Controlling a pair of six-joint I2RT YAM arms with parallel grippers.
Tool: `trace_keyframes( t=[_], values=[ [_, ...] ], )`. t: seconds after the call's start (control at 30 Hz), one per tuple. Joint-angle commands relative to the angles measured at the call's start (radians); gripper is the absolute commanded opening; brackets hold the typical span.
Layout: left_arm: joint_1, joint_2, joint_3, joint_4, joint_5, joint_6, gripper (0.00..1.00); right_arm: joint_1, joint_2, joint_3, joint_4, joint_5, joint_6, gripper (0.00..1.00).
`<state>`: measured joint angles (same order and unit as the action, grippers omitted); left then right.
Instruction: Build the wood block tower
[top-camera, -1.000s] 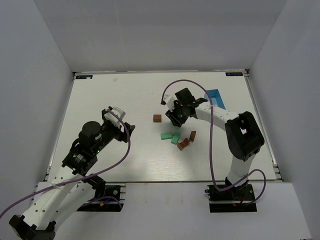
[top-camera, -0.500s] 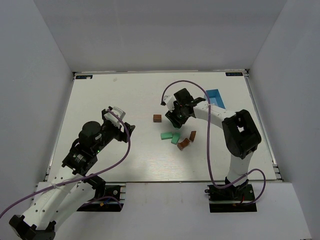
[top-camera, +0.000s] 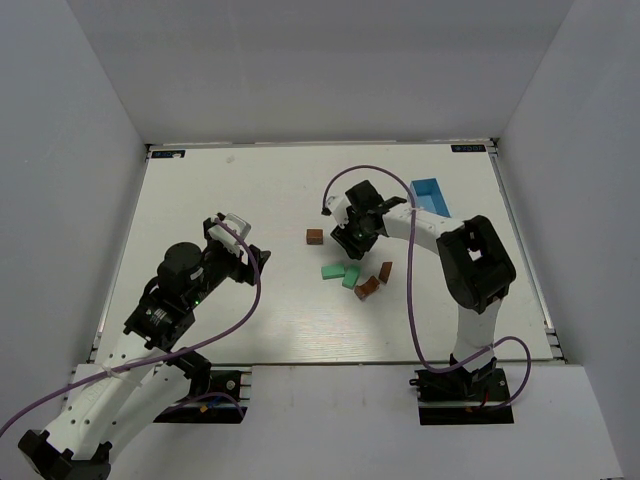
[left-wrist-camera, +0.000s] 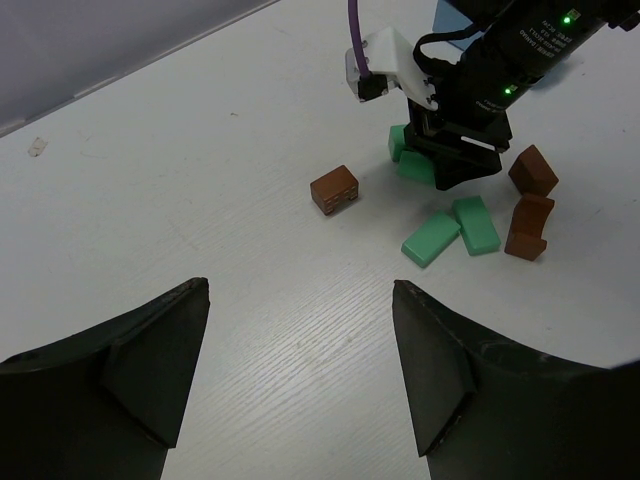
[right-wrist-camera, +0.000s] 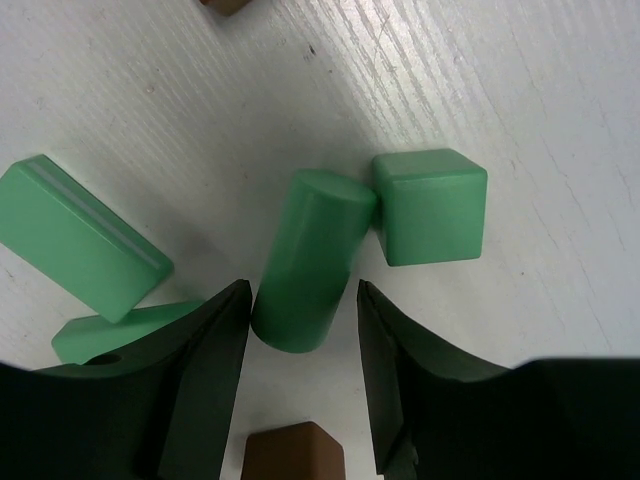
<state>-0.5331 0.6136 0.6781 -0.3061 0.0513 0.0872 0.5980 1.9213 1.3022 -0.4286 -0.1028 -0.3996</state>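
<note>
The wood blocks lie loose on the white table; the tower is not in view. A green cylinder (right-wrist-camera: 312, 260) lies flat with a green cube (right-wrist-camera: 430, 205) touching its far end. My right gripper (right-wrist-camera: 302, 300) (top-camera: 353, 236) is open, low over the table, and straddles the cylinder's near end, with a gap at the right finger. Two flat green blocks (right-wrist-camera: 80, 245) (top-camera: 333, 271) lie to one side and a brown block (right-wrist-camera: 293, 455) lies just behind the fingers. A lone brown block (top-camera: 314, 237) (left-wrist-camera: 334, 188) sits further left. My left gripper (left-wrist-camera: 297, 330) (top-camera: 255, 262) hangs open over bare table, well short of the blocks.
A small blue open box (top-camera: 429, 192) stands at the back right beside the right arm. Two more brown blocks (top-camera: 367, 288) (top-camera: 385, 271) lie right of the green ones. White walls close in the table on three sides.
My right arm has lowered slightly over the green pieces. Its jaws have opened a little. The left arm has not moved.
</note>
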Motion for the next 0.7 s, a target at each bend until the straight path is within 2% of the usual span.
trace_keyframes(
  t=[0.0, 0.1, 0.2, 0.27, 0.37, 0.5, 0.53, 0.67],
  values=[
    [0.004, -0.003, 0.011, 0.002, 0.013, 0.002, 0.84, 0.005, 0.007, 0.034, -0.001, 0.015, 0.005, 0.53],
    [0.004, -0.003, 0.011, 0.002, 0.013, 0.002, 0.84, 0.006, 0.008, 0.032, -0.002, 0.012, 0.005, 0.47],
    [0.004, 0.006, 0.011, 0.002, 0.013, 0.002, 0.84, 0.005, 0.005, 0.031, -0.006, 0.006, 0.001, 0.37],
    [0.004, 0.006, 0.011, 0.002, 0.013, 0.002, 0.84, 0.006, -0.007, 0.029, -0.012, -0.006, -0.001, 0.26],
    [0.004, 0.006, 0.011, 0.002, 0.013, 0.002, 0.85, 0.005, -0.028, 0.025, -0.018, -0.023, -0.007, 0.14],
    [0.004, 0.017, 0.0, 0.028, 0.063, -0.021, 0.92, 0.0, -0.077, 0.008, -0.019, -0.054, -0.022, 0.08],
    [0.004, 0.017, 0.0, 0.028, 0.064, -0.042, 0.99, 0.0, -0.097, 0.003, -0.021, -0.066, -0.025, 0.08],
    [0.004, 0.058, -0.009, 0.093, 0.077, -0.177, 0.99, -0.006, -0.183, -0.023, 0.001, -0.09, -0.045, 0.06]
  ],
)
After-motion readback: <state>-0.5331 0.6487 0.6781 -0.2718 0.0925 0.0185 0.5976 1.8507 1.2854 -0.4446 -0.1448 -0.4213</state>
